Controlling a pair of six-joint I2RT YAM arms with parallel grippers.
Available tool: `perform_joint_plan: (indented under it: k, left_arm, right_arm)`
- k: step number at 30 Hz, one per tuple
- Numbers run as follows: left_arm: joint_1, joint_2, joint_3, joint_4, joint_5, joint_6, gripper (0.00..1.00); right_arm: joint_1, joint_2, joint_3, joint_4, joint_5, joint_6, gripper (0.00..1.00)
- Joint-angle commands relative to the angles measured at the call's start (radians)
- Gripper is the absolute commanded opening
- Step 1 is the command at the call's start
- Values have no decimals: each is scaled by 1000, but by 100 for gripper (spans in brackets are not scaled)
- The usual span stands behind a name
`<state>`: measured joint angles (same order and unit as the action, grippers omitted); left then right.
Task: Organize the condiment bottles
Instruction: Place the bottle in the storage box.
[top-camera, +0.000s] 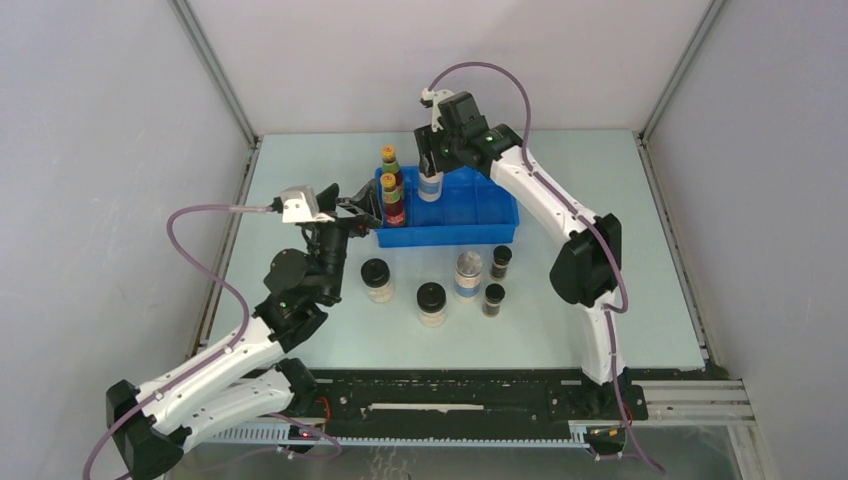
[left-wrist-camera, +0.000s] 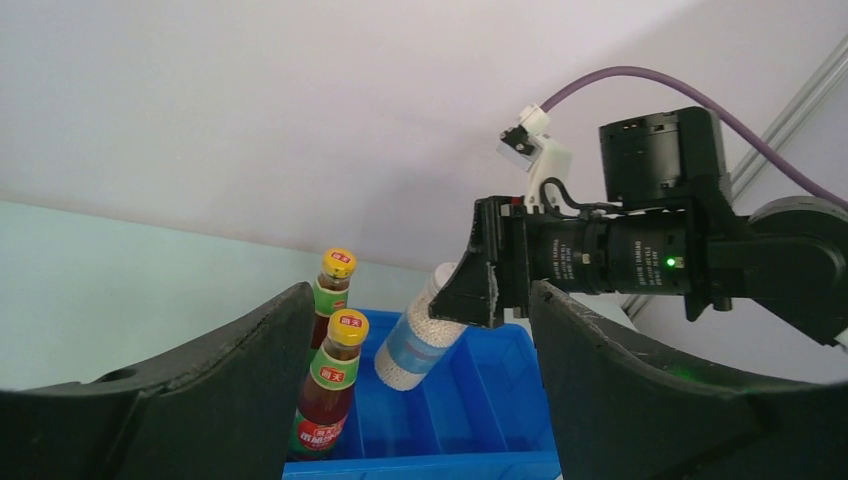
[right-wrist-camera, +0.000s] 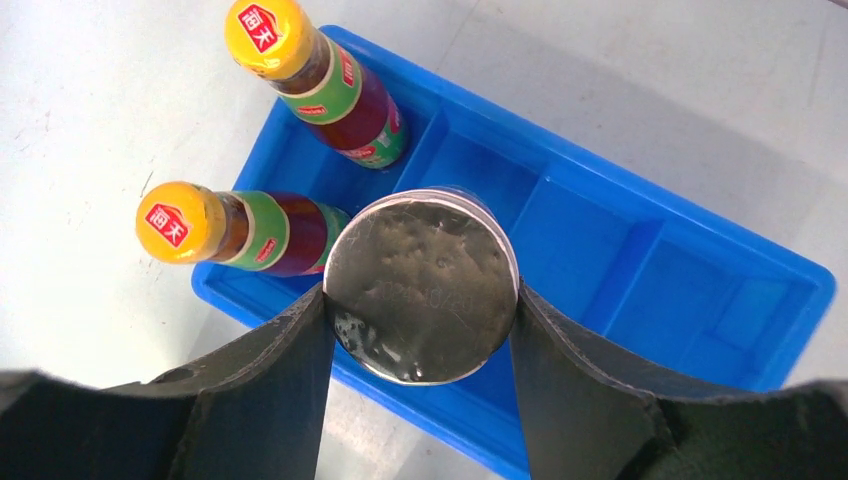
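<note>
- Right tool (right-wrist-camera: 420, 295) fills the wrist view: both dark fingers are pressed against the round rim of a silver-lidded jar (right-wrist-camera: 425, 250), pinching it from opposite sides.
- Jar hangs over the blue tray (top-camera: 470, 237), above the compartment next to the left-end one. I cannot tell whether its base touches the tray floor.
- Tall bottles (top-camera: 393, 200) stand together in the left-end compartment, just beside the held jar.
- Left tool (left-wrist-camera: 420, 292) is spread and holds nothing. It is held high above the tabletop, facing the bottles.
- Waiting on the tabletop (top-camera: 600, 300) in front of the tray: two black-lidded jars (top-camera: 376, 280), the second silver-lidded jar (top-camera: 468, 274) and two dark vials (top-camera: 501, 261).
- Risk: the grip is on a smooth round lid, so the jar may swivel or slide between the fingers and land tilted.
- Risk: a base that drifts sideways could catch a divider. Letting go then would likely tip the jar.
- Risk: drift to the left would push the jar, or a finger, into the tall bottles, which are narrow and probably easy to topple.
- Risk: the right arm is in front of the raised left tool. A careless move by the left tool could clip the right arm.
</note>
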<state>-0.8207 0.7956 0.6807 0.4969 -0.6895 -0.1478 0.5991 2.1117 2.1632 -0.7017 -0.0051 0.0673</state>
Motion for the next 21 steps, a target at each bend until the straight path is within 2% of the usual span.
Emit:
perform_joint_plan:
  k: [1, 8, 21]
  left_arm:
    - [-4, 8, -27, 81, -21, 22, 83]
    - [-3, 23, -60, 126, -30, 21, 83]
    - [-3, 65, -78, 187, -33, 11, 83]
  right_arm:
    - [-2, 21, 109, 95, -50, -23, 0]
    - [-13, 91, 195, 77, -67, -21, 0]
    - [-38, 128, 206, 84, -73, -36, 0]
